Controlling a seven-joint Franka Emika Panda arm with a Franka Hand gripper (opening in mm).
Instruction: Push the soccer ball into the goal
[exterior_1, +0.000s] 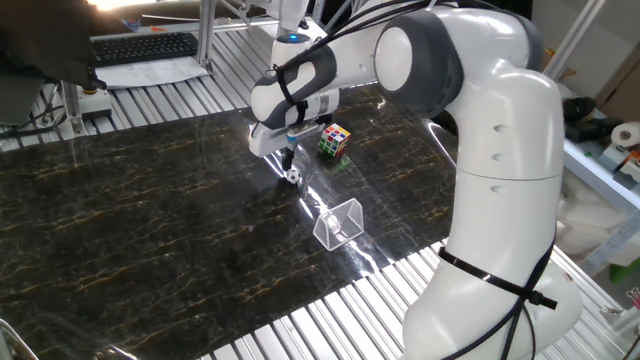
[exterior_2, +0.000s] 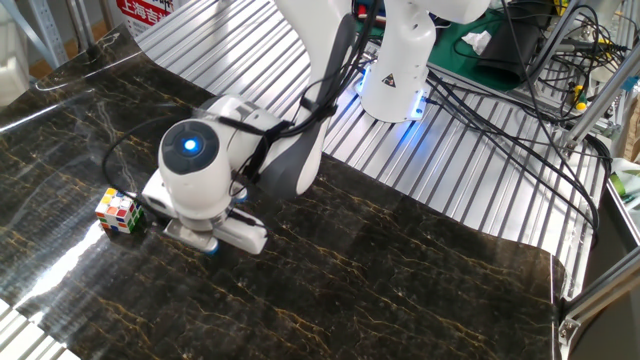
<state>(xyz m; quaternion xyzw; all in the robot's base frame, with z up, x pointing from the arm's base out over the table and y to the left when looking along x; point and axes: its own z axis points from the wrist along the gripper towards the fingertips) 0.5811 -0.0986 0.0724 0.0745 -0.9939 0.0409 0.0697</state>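
The soccer ball (exterior_1: 292, 177), tiny and white with black patches, lies on the dark marble tabletop. My gripper (exterior_1: 287, 160) points down just behind the ball on the far side, touching or nearly touching it, with its dark fingers together and nothing held. The wire-frame goal (exterior_1: 340, 222) with see-through netting stands nearer the table's front edge, about two cube widths beyond the ball. In the other fixed view the arm's wrist (exterior_2: 200, 185) hides the fingers and the ball, and the goal is out of view.
A multicoloured Rubik's cube (exterior_1: 334, 141) sits right of the gripper, also shown in the other fixed view (exterior_2: 117, 211). The robot's white base (exterior_1: 500, 220) stands at the right. A ribbed metal surface (exterior_1: 330, 320) borders the marble top. A keyboard (exterior_1: 145, 46) lies at the back.
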